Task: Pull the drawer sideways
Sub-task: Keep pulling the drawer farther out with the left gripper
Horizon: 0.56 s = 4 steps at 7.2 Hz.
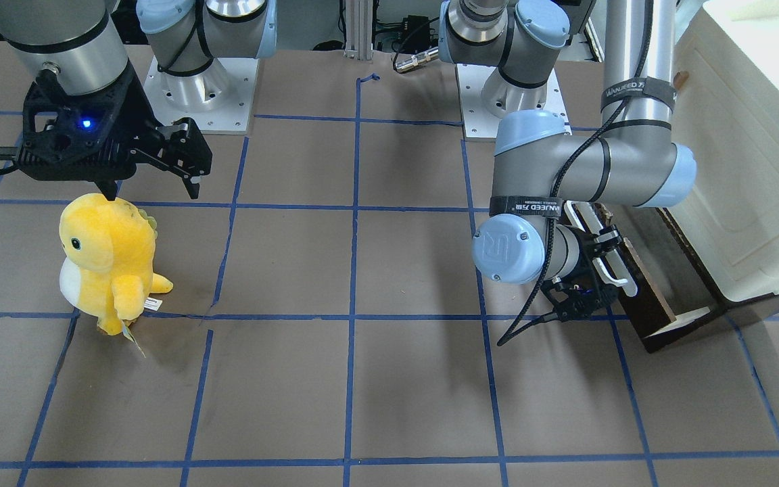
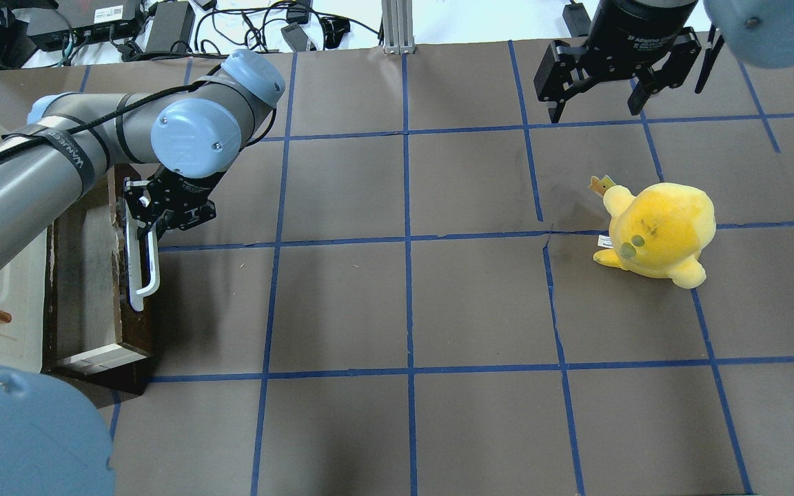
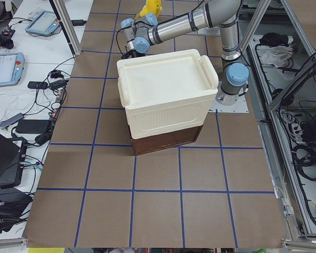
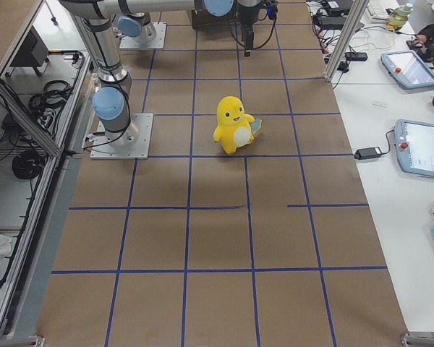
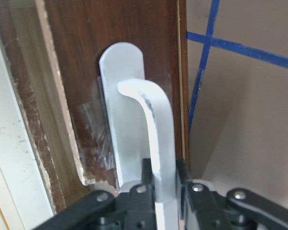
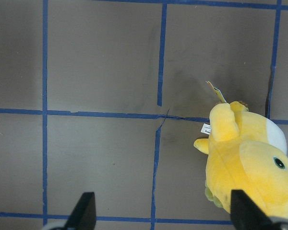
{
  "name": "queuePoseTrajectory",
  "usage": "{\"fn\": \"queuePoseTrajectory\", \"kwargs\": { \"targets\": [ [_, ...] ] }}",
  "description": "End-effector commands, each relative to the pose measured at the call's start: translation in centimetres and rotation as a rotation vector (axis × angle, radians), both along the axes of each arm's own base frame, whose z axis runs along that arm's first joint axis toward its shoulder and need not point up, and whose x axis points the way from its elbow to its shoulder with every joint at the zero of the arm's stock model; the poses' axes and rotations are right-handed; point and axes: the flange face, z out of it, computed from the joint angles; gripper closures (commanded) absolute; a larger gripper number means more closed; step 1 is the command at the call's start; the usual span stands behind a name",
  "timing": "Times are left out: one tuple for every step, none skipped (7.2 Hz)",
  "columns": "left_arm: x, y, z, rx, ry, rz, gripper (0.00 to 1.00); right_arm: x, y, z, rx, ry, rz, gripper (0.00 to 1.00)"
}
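Left gripper (image 2: pixel 140 229) clamps the long white bar handle (image 5: pixel 158 127) of the dark brown wooden drawer (image 5: pixel 86 48); right gripper (image 2: pixel 595 114) hangs spread wide

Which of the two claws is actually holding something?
The left claw: it is shut on the white handle of the drawer. The right claw hangs open near the yellow plush toy, gripping nothing.

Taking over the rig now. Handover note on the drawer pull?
Left pincer: shut on the white handle of the drawer.
Right pincer: open, empty, hovering near the yellow plush toy.
Drawer: partly out from under the cream cabinet, pale interior showing.
Done: handle grasped, drawer partly open.
To do: pull further out if wanted, then let go.
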Motion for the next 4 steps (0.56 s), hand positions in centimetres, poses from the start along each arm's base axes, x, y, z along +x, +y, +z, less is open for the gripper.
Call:
{"fn": "queuePoseTrajectory", "kwargs": {
  "targets": [
    [-0.01,-0.05,-0.76,-0.013,-0.024,0.02,1.0,-0.01,0.0,0.0,0.0,0.001,0.001,0.0],
    [-0.03,-0.15,-0.5,-0.032,-0.039,0.024,1.0,0.0,0.0,0.0,0.0,0.0,0.0,0.0],
    [0.0,-0.16,-0.4,-0.042,-0.069,0.015,1.0,0.0,0.0,0.0,0.0,0.0,0.0,0.0],
    [-0.02,-0.16,-0.6,-0.053,-0.074,0.029,1.0,0.0,0.0,0.0,0.0,0.0,0.0,0.0]
  ]
}}
